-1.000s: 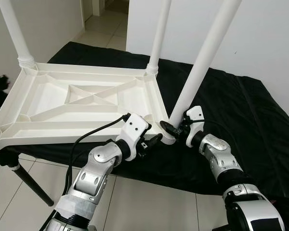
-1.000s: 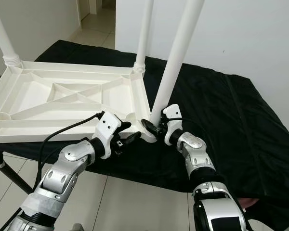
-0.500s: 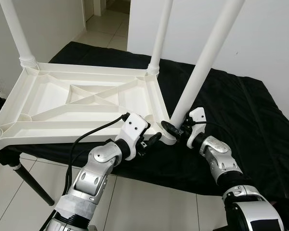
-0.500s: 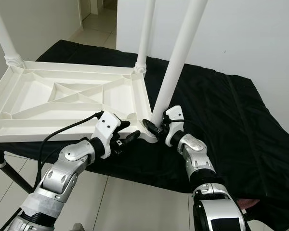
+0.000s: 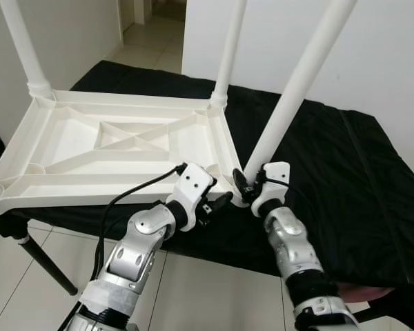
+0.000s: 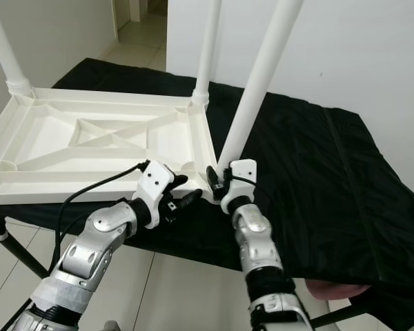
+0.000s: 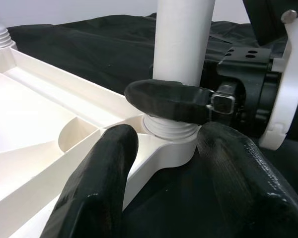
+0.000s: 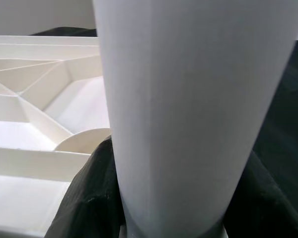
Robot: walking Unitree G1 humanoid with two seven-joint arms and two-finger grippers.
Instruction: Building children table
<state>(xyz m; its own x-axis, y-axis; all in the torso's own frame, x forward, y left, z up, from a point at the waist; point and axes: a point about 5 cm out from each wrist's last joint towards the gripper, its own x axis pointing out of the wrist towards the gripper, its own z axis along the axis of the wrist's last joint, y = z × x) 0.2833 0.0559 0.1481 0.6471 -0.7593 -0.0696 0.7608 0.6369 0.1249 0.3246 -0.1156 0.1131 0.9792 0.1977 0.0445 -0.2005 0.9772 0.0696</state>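
While the upturned tabletop [image 5: 124, 148] lay on the black-draped counter [image 5: 345, 172], the right pincer [image 5: 243, 187] pinched the near leg [image 5: 290, 96] just above its corner socket. The left pincer [image 5: 217, 202] sat spread at that corner.

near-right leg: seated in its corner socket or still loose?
In the socket, leaning. The leg base sits in the tabletop corner collar; right gripper fingers clasp it. Whether it is fully tight, cannot tell.
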